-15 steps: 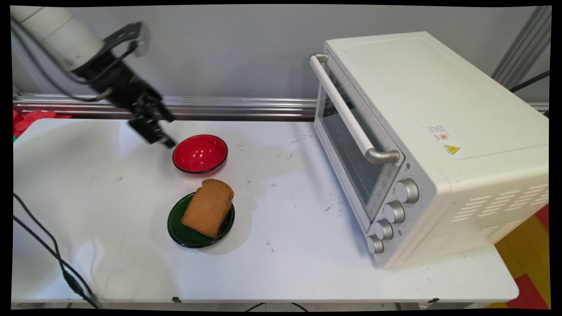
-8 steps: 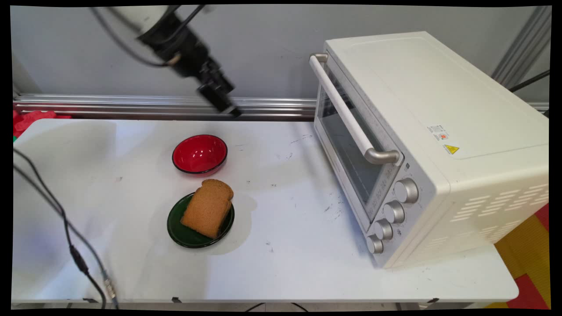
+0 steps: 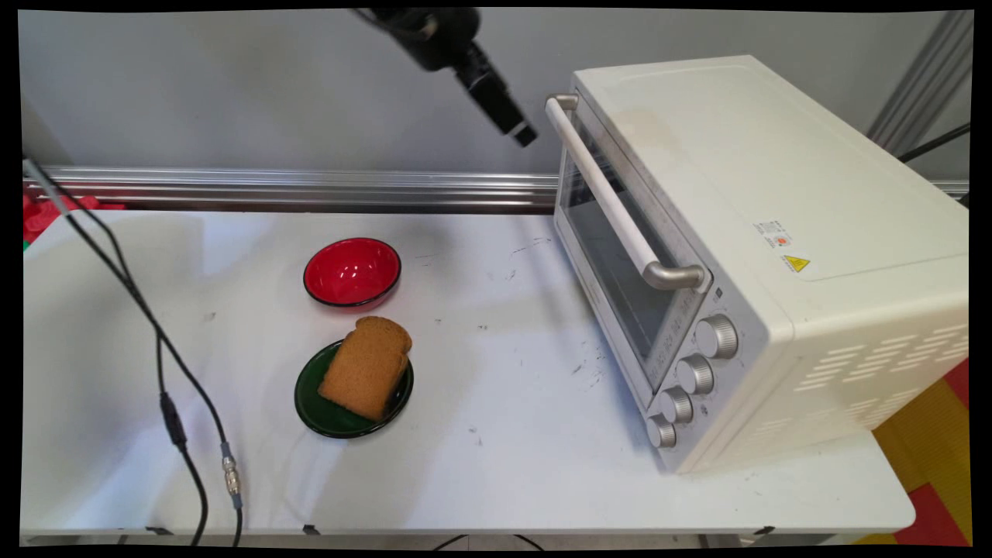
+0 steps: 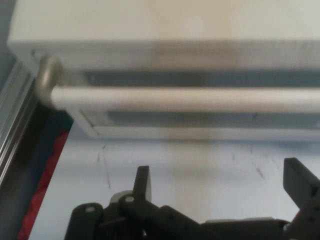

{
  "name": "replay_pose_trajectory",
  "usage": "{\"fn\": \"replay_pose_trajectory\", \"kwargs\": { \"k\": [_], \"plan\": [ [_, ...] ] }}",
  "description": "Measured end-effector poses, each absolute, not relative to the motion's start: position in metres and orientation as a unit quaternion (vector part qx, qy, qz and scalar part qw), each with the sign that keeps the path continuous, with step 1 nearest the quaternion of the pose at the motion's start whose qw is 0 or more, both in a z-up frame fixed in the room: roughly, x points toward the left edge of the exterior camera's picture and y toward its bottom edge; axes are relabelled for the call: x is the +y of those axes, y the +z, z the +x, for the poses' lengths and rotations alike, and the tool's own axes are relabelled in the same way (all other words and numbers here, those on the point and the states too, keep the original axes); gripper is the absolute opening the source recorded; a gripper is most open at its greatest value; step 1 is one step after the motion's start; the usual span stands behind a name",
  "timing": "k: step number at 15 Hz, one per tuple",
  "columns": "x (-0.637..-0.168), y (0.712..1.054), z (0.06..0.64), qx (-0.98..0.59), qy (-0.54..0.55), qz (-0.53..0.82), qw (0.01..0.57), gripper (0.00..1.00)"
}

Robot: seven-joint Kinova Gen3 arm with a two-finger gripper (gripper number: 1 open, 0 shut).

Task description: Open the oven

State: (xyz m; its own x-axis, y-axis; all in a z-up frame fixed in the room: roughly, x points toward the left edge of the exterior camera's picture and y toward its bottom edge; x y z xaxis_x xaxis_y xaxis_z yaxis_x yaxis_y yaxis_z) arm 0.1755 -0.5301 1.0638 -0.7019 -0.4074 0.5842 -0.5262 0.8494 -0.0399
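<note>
The handle (image 3: 612, 201) is a pale bar with grey metal ends, running across the top of the door of the oven (image 3: 775, 194). The oven stands at the desk's (image 3: 504, 372) right end, door shut, four knobs (image 3: 717, 335) beside the glass. My gripper (image 3: 515, 128) hangs high in the air just off the handle's far end, touching nothing, its fingers (image 4: 142, 180) spread apart and empty. In the hand view the bar (image 4: 190, 98) lies across, above my fingertips.

I judge the risk to be a knock: so near the bar's end bracket, a small drift could put a finger against it or the oven's top edge and shove the oven.

Well apart, towards the desk's middle, sit a red bowl (image 3: 353, 271) and bread (image 3: 366, 368) on a green plate (image 3: 310, 411).
</note>
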Motion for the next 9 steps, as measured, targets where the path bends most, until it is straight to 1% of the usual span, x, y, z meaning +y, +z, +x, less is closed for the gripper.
{"fn": "replay_pose_trajectory", "kwargs": {
  "k": [4,9],
  "plan": [
    [-0.537,1.077,0.146,-0.916,0.09,0.256,0.295,1.0],
    [-0.538,1.083,0.127,-0.921,0.074,0.25,0.29,1.0]
  ]
}}
